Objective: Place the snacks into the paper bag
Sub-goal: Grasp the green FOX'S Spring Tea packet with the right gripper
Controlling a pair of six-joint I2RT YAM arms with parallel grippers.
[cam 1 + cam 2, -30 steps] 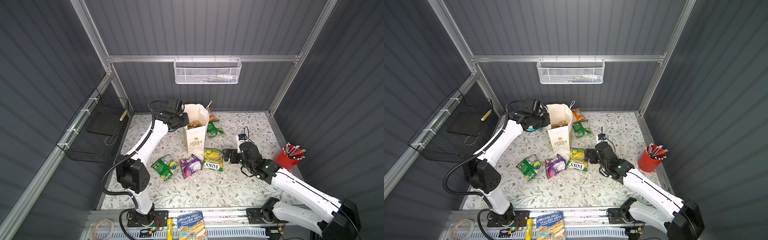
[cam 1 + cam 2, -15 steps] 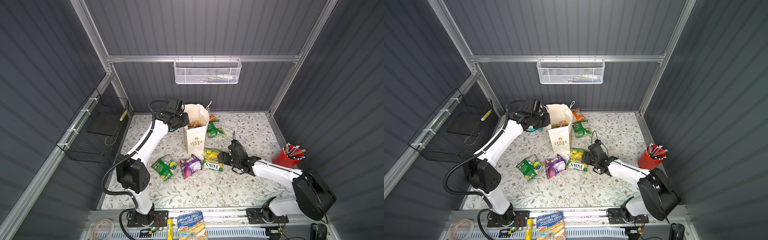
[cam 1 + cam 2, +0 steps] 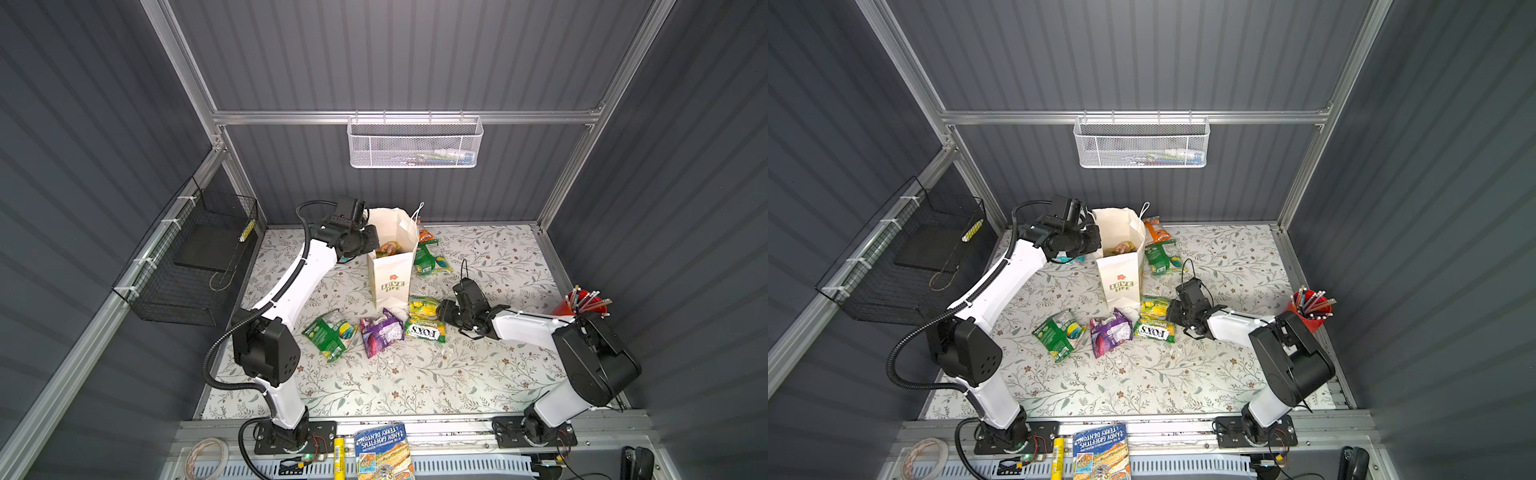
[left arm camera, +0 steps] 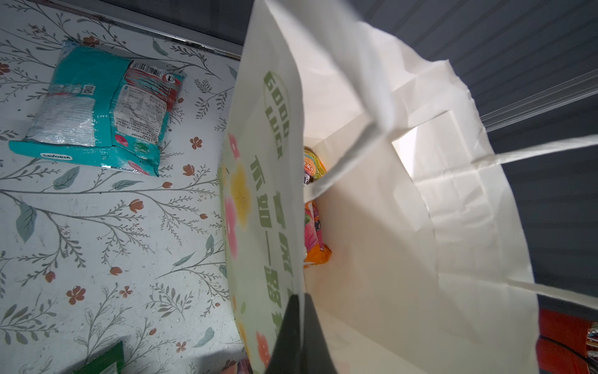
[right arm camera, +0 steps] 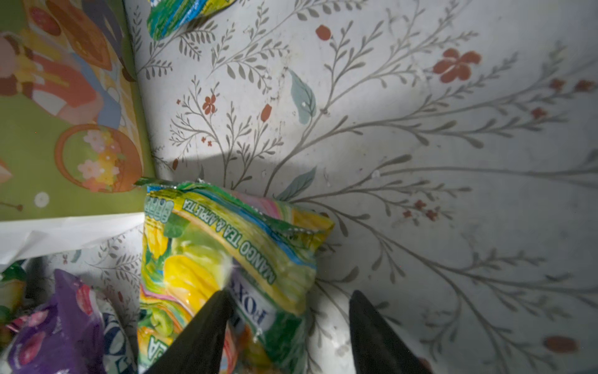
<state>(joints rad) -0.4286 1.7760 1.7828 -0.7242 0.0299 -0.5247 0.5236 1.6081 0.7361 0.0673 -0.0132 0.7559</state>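
White paper with green lettering: in both top views the bag (image 3: 392, 274) (image 3: 1121, 278) stands upright toward the back of the tabletop (image 3: 415, 382), mouth open, with an orange packet (image 3: 388, 249) lying inside. My left gripper (image 3: 369, 243) sits at the bag's left rim. Behind the bag on its right lie a rear orange packet (image 3: 426, 236) and a rear green packet (image 3: 428, 259). In front I see a green packet (image 3: 330, 334), a purple packet (image 3: 380, 334) and a mango FOX'S packet (image 3: 424, 330), the last just beside the bag's foot. My right gripper (image 3: 442, 309) reaches in low at the mango packet from the right.

From the left wrist, the gripper's dark fingers (image 4: 291, 340) are pinched together on the rim of the bag's printed side wall (image 4: 265, 194), so that gripper is clamped on the bag. The orange packet (image 4: 315, 233) shows deep inside. A teal packet (image 4: 100, 107) lies flat on the tabletop, apart from the bag.

From the right wrist, the fingers (image 5: 200, 330) stand apart. One lies over the mango packet (image 5: 226, 252) and one over bare tabletop (image 5: 420, 162) past its edge, so nothing is gripped. The packet's corner is just beside the bag's colourful panel (image 5: 64, 129).
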